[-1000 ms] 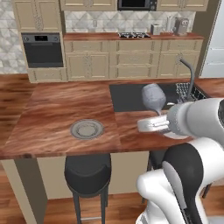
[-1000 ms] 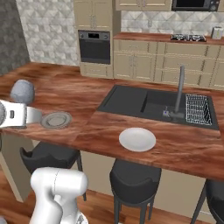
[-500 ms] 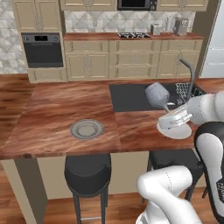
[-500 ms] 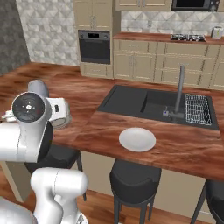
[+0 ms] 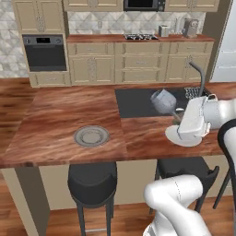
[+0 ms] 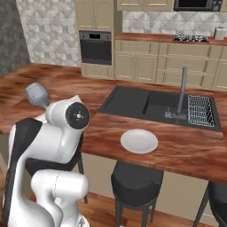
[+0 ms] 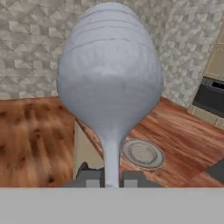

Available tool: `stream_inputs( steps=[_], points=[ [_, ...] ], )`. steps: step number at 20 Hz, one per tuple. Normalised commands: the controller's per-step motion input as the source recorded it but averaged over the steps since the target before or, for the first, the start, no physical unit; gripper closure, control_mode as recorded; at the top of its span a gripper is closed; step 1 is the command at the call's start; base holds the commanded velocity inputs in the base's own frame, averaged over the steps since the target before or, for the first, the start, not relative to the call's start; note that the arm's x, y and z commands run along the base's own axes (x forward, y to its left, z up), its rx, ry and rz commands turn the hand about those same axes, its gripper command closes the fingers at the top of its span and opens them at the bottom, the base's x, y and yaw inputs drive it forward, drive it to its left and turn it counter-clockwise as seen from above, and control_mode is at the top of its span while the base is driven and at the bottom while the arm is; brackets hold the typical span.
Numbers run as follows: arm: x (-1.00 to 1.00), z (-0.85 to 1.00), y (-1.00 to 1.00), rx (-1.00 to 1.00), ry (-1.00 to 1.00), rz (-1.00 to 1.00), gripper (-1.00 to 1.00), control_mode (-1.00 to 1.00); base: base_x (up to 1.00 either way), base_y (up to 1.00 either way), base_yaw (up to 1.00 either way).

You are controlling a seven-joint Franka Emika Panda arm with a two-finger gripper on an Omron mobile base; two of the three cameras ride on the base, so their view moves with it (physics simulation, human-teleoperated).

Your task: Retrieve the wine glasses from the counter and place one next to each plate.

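Glass carried across toward the white plate

The gripper (image 7: 109, 178), clamped on the wine glass (image 5: 163, 101) stem, has swung from the grey plate (image 5: 91, 136) toward three o'clock, still short of the white plate (image 5: 177, 138); placing comes next.

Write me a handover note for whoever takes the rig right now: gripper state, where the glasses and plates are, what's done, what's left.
Gripper: shut on the stem of a wine glass, carried tilted in the air above the counter.
Plates: grey plate on the left part of the counter; white plate in front of the sink, partly hidden by the hand in the left base view.
Done: one glass picked up. No glass stands beside either plate.
Left: set this glass down next to a plate, likely the white one, then fetch the second glass for the other plate.
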Motion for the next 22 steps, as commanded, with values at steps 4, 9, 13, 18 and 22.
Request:
stream_inputs(
  steps=[4, 9, 13, 18, 22],
  points=[
    [0.40, -0.50, 0.08, 0.04, -0.23, 0.21, 1.00, -1.00, 0.00, 0.00, 0.00],
    [0.48, -0.46, 0.21, 0.32, -0.12, 0.11, 1.00, -1.00, 0.00, 0.00, 0.00],
    [0.46, -0.34, 0.18, 0.62, -0.09, 0.11, 1.00, -1.00, 0.00, 0.00, 0.00],
    [0.48, -0.22, 0.26, 0.58, -0.17, 0.13, 1.00, -1.00, 0.00, 0.00, 0.00],
    [0.59, -0.20, 0.54, 0.46, -0.20, 0.14, 1.00, -1.00, 0.00, 0.00, 0.00]
  ],
)
